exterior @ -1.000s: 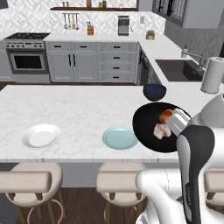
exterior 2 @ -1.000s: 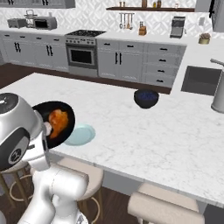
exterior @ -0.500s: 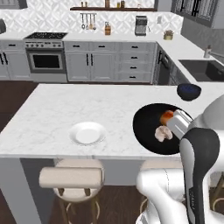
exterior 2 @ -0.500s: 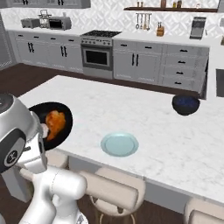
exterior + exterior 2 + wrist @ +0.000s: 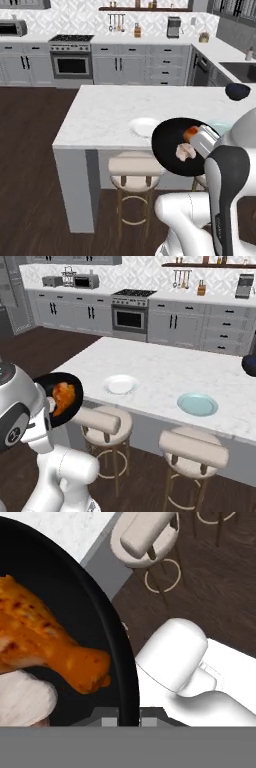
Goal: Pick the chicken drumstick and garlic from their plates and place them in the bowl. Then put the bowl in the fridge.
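Base views flank island [image 5: 100,112], hand view close, seemingly downward

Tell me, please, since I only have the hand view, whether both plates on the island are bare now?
Observer: Yes. In the right base view the white plate and the teal plate both lie bare on the island counter.
Operator: Thank you. Is the bowl on the counter or off it?
Observer: Off it. The black bowl is held up at the island's near edge, above the stools, with the drumstick and garlic inside.
Operator: Is anything else on the island?
Observer: A smaller dark blue bowl sits at the counter's far right.
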